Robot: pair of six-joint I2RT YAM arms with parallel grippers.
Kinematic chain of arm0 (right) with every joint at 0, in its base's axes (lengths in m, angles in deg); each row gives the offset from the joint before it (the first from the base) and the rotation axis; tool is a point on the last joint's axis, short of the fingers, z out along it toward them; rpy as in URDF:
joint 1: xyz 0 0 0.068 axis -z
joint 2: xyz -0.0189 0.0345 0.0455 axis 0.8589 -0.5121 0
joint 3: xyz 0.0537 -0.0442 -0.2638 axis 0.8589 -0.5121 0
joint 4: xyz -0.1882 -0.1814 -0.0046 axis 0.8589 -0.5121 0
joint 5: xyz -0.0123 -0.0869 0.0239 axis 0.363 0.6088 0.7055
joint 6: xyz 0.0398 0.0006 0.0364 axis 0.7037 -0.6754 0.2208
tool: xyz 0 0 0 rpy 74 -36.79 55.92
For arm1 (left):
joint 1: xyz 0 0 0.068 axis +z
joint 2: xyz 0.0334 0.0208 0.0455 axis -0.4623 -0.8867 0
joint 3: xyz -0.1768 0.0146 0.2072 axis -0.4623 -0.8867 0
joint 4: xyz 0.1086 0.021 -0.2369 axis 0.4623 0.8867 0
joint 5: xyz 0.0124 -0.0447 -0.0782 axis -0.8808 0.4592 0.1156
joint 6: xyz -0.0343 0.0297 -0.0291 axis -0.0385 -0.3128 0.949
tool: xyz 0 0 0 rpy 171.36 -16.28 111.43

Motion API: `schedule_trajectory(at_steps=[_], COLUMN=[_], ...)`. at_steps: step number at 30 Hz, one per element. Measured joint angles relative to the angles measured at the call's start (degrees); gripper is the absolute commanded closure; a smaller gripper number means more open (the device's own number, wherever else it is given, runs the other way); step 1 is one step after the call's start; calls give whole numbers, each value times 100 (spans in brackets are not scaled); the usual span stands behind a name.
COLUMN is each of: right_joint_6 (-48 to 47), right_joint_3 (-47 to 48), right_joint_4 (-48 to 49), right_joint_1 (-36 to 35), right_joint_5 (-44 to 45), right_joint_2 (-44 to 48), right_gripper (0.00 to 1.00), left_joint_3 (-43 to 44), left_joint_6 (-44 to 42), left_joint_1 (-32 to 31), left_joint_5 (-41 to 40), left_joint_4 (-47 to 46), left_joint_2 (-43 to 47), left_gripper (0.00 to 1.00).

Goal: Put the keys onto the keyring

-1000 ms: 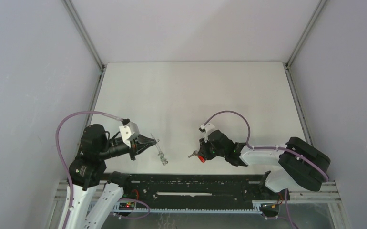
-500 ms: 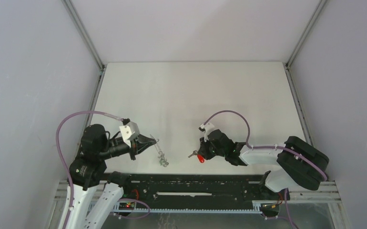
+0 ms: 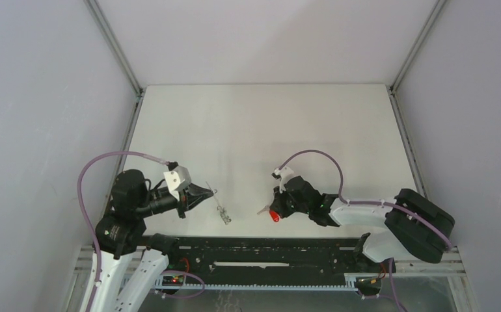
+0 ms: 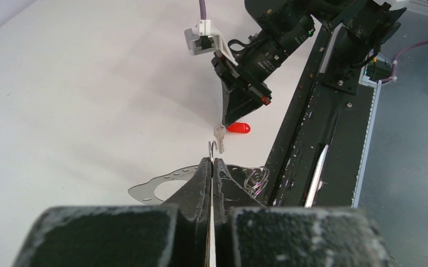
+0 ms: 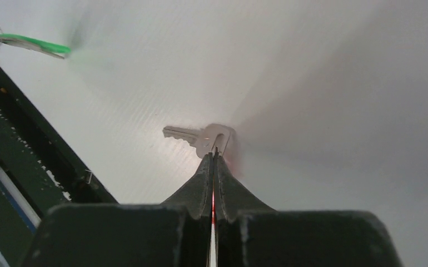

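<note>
The white tabletop (image 3: 267, 130) fills the enclosure, with a black rail (image 3: 267, 250) running along its near edge. The left arm (image 3: 131, 201) reaches in from the near left corner and the right arm (image 3: 391, 218) from the near right, so that their tips face each other over the near part of the tabletop with bare surface between them.

The left gripper (image 3: 207, 192) is clenched, its fingers pressed flat together on the thin wire of the keyring (image 3: 220, 209). A small hook of that wire pokes up past the fingertips in the left wrist view. The rest of the keyring trails limply from the tips toward the rail, ending near the tabletop's near edge.

The right gripper (image 3: 270, 211) is also clenched, pinching the red-headed key (image 3: 274, 216) at its head. The silver blade sticks out sideways toward the left gripper, low over the tabletop. The red plastic shows just beside the fingertips.

The green-headed key (image 5: 31, 44) appears blurred at the upper left of the right wrist view, well apart from the red-headed key, with a small wire ring at its end.
</note>
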Motion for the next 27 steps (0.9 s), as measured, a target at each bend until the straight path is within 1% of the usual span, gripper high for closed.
schedule_trajectory(at_steps=[7, 11, 14, 18, 21, 27], right_joint_6=[-282, -588, -802, -1008, -1064, -1217], right_joint_3=[7, 87, 358, 1172, 1856, 3265], right_joint_4=[-378, -660, -977, -1521, -1943, -2726], right_joint_1=[-317, -529, -601, -629, -656, -927], right_joint_5=[-232, -579, -914, -1532, -1932, -2310], right_joint_2=[984, 1620, 1923, 2041, 2022, 1565], right_gripper=[100, 100, 100, 100, 100, 100], left_joint_3=[-4, -2, -9, -168, -223, -223], left_joint_6=[-2, -9, -11, -42, -105, -179], left_joint_1=[0, -2, -55, -330, -702, -1213], left_joint_5=[0, 4, 4, -83, -350, -946], left_joint_4=[9, 44, 50, 26, 33, 26], left_joint_2=[-2, -17, -79, -162, -249, -433], left_gripper=[100, 100, 100, 100, 100, 100])
